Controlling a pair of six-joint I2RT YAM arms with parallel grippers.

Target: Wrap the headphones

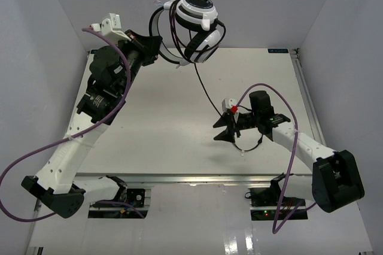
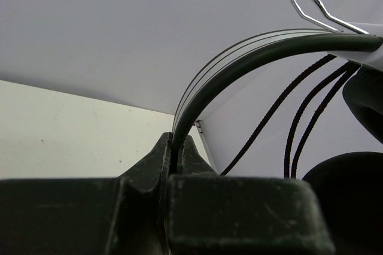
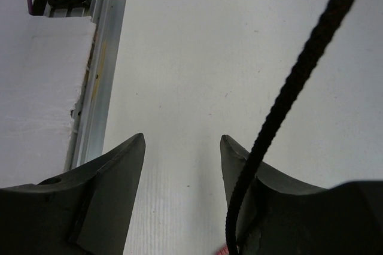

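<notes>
Held the headphones (image 1: pixel 197 18) high above the far side of the table (image 1: pixel 155 129), headband (image 2: pixel 239 66) pinched tight in the left claw (image 2: pixel 177 150). Looked partly done: some cord (image 1: pixel 205 93) looped around them already. Left a long tail hanging down past the right claw (image 3: pixel 182 144), spread wide, gripping nothing yet.

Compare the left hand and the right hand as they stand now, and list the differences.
The left hand is shut on the headband of the headphones; the right hand is open and grips nothing. The left hand is raised high, holding the headphones in the air; the right hand sits lower, over the table, with the cord running past one of its fingers. Both are dark two-finger hands.
</notes>
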